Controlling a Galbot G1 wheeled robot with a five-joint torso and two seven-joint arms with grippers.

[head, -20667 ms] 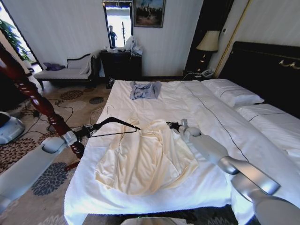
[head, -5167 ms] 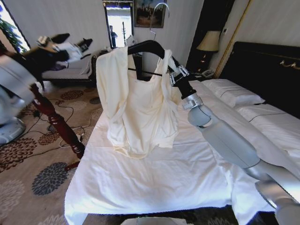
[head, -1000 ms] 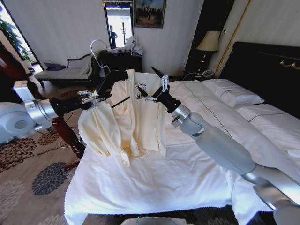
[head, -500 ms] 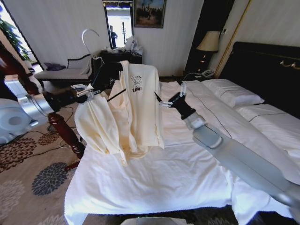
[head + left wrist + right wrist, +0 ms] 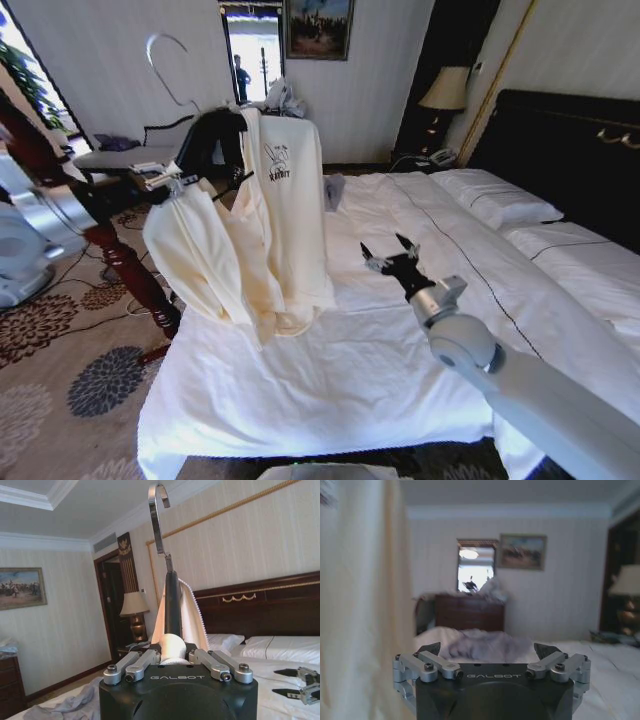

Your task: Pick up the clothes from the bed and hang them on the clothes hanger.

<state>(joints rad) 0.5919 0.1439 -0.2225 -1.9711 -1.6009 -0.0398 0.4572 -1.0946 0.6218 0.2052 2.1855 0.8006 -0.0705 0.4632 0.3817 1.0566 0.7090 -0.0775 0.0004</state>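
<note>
— What is your left pincer (image 5: 172, 662) doing?

— It is pinching the clothes hanger (image 5: 213, 135) at 1 shoulder, with cream cloth caught between its fingers (image 5: 131, 666). You can read "GALBOT" on its black housing in the left wrist view. The silver hook (image 5: 157, 515) stands straight up above it.

— And the clothes (image 5: 262, 225)?

— They hang on that hanger, lifted off the bed (image 5: 390, 350) and out over its left edge. There is a small dark print on the chest; you cannot make out the word for certain.

— Your right pincer (image 5: 392, 260)?

— Spread wide and holding nothing, low over the white duvet, well apart from the shirt. Its housing also reads "GALBOT".

— What does the room hold?

— A grey-blue garment (image 5: 477, 647) lies at the far end of the bed, a dark red wooden stand (image 5: 95, 235) rises beside its left edge, a patterned carpet (image 5: 70, 340) covers the floor, and a lamp (image 5: 445, 90) and a framed painting (image 5: 317, 25) sit by the far wall.
</note>
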